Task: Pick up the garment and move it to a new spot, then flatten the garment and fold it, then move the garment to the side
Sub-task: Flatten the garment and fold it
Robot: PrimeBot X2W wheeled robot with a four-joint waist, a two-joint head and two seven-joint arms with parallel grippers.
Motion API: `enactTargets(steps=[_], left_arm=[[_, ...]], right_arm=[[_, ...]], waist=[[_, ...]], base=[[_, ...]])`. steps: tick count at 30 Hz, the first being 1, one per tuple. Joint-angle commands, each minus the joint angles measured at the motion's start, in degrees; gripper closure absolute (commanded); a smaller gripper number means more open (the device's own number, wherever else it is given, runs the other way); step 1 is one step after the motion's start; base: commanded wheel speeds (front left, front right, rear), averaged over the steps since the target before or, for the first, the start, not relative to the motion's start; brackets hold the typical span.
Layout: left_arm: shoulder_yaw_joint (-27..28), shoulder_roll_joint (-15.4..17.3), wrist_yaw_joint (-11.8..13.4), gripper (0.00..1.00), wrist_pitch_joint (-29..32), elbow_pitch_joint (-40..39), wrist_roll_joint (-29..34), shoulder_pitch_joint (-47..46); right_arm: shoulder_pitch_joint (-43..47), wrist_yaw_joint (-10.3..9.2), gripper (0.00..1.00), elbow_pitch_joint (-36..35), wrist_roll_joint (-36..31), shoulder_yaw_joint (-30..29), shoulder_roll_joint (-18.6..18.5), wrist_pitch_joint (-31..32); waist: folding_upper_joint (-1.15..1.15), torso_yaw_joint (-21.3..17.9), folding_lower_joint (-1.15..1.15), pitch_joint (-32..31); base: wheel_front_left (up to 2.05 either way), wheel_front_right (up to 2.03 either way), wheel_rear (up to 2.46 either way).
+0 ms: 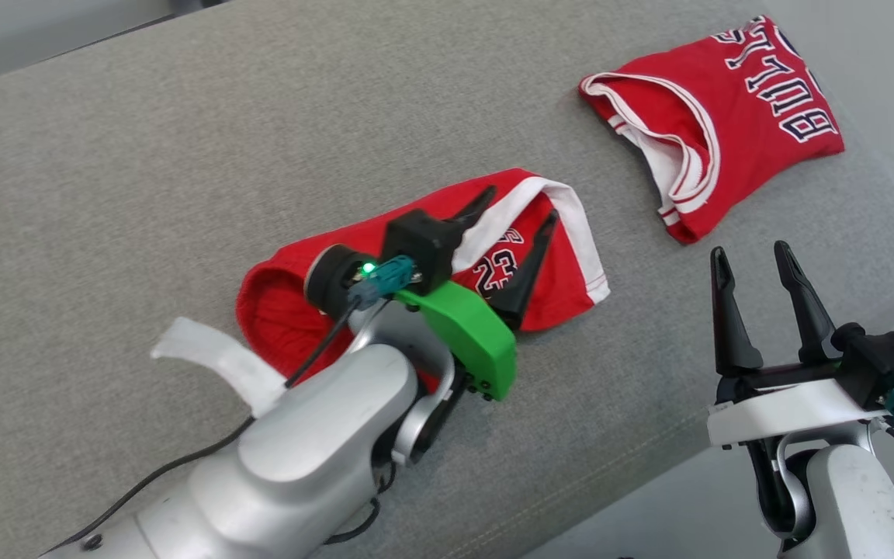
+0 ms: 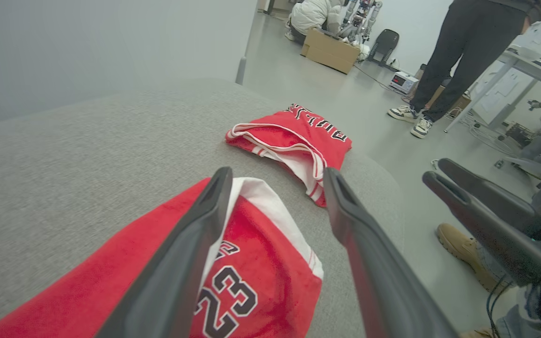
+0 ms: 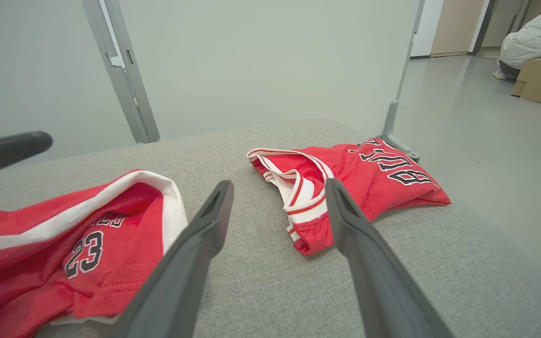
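Red basketball shorts (image 1: pixel 276 307) with white trim and the number 23 lie rumpled, not yet flattened, on a grey upholstered surface (image 1: pixel 183 155). They sit directly under the left claw (image 1: pixel 519 206). The waist end is bunched back beneath the wrist, and the white-edged leg hem lies out past the fingertips.

The left claw's two dark fingers are spread wide and pinch nothing. They straddle the printed 23, one finger over the white band and the other nearer the hem's outer edge. They are angled low over the cloth, but the tips are clear of it. The claw is passing over the shorts without gripping the hem, where the doubled edge gives something firm to pinch.

The right claw (image 1: pixel 750 250) is also spread and empty. It points forward, nearly level, at the near edge of the surface, well apart from the shorts on the hem side, and seems to be waiting in reserve.

Beyond the right claw's fingertips a red jersey (image 1: pixel 726 109) lettered BULLS lies in a compact shape close to the far corner. It appears already folded and set aside, which leaves open cloth around the shorts.

In the left wrist view, a person (image 2: pixel 463 56) in dark trousers stands on the floor well beyond the surface.
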Motion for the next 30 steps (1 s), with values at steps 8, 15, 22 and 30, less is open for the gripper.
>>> enactTargets(steps=[8, 15, 22, 30], left_arm=[[7.24, 11.58, 6.51, 0.00, -6.29, -8.56, -0.81, 9.77], [14.15, 19.88, 10.55, 0.00, -8.12, -12.09, 0.58, 20.24], [23.42, 22.83, 10.17, 0.00, -8.19, -16.52, 3.23, 33.34], [37.21, 19.86, 8.35, 0.00, -8.20, -18.56, 8.68, 47.95]], right_arm=[[1.83, -0.03, 0.00, 0.30, -3.48, -2.62, -1.27, -0.14], [3.23, -0.02, 0.00, 1.99, -4.73, -2.65, -3.80, -0.14], [5.26, -0.03, 0.00, 3.90, -4.48, -3.48, -5.16, -0.14], [7.51, -0.03, 0.00, 5.40, -3.85, -4.04, -4.22, -0.14]], waist=[[0.00, 14.37, 0.00, -7.73], [0.00, 18.96, 0.00, -11.01], [0.00, 21.66, 0.00, -13.77], [0.00, 22.92, 0.00, -15.41]], base=[[0.00, 0.00, 0.00], [0.00, 0.00, 0.00], [0.00, 0.00, 0.00], [0.00, 0.00, 0.00]])
